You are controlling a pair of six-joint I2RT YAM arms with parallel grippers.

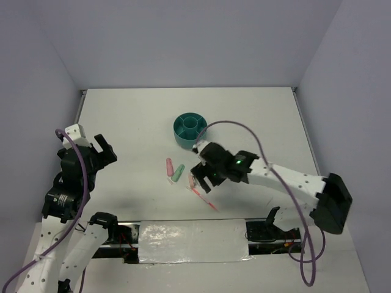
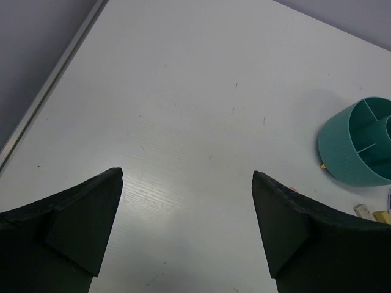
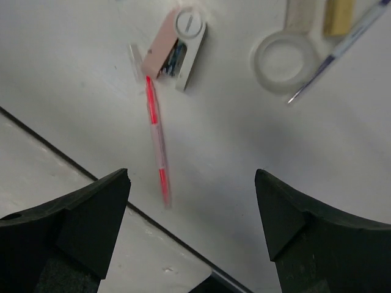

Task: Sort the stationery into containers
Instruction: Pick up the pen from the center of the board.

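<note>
At the far left, the left gripper [image 1: 102, 151] hangs above the bare white tabletop [image 1: 128, 116] with its two black fingers [image 2: 79, 226] spread wide and nothing between them. Its wrist camera shows only table in the gap, and the stationery is well apart from it. Further right, near the middle of the table, a small pink capsule [image 1: 169, 165] and a pale-green capsule [image 1: 178, 173] lie side by side, just beside each other. Beyond them, toward the far side, stands the round teal plastic desk organiser [image 1: 190, 129], upright, with a central cup ringed by divided compartments. A tiny yellow piece [image 2: 322, 165] lies on the table against the foot of its wall. Every item that shows lies on the table outside the organiser. Next comes the small pink-and-white stapler [image 3: 174, 52], with a round white disc at one end; any marking on it is too blurred to read. The thin pink pen [image 3: 157, 137] runs from the stapler's corner toward the near table edge. To the right of these lie a clear tape ring [image 3: 282, 61], a thin grey pen [image 3: 339, 52] and a small yellowish block [image 3: 338, 15]. The right gripper [image 1: 204, 180] hovers over this cluster with its fingers [image 3: 299, 226] wide apart and gripping nothing. In its wrist camera the pink pen's near end lies under the gap, closer to the finger on the left of that picture.
</note>
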